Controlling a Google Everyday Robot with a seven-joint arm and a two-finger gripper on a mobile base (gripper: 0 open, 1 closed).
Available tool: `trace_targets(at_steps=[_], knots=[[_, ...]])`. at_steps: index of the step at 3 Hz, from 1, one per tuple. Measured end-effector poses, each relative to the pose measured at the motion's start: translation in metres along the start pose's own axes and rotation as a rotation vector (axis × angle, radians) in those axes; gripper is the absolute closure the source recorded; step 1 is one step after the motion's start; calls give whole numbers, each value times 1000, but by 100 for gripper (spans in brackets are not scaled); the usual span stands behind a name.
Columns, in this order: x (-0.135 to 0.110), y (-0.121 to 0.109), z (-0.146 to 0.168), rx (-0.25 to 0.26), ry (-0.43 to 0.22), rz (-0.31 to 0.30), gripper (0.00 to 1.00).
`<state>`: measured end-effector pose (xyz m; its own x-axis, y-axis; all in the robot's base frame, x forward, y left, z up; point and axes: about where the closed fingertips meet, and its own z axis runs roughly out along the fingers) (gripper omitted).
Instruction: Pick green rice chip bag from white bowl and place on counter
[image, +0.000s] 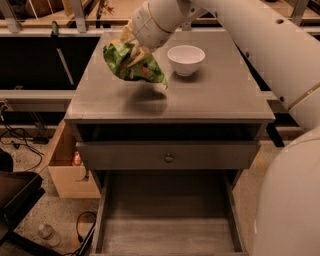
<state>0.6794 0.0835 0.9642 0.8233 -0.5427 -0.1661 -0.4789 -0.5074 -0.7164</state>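
Note:
The green rice chip bag is crumpled, light green with orange-brown patches, and hangs in the air above the left half of the counter. My gripper is opening at the bag's top and comes in from the upper right on a thick white arm. The bag's shadow lies on the counter just below it. The white bowl stands empty on the counter to the right of the bag, apart from it.
The grey cabinet has a shut drawer with a round knob and an open lower drawer pulled toward me. A cardboard box and cables lie on the floor at left. My white arm spans the right side.

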Motion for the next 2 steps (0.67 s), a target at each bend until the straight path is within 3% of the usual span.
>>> trace_targets(at_steps=[1,2], knots=[[-1,0,2,-3,-4,-1,7],[-2,1,4,-4,-6,-1,0]])
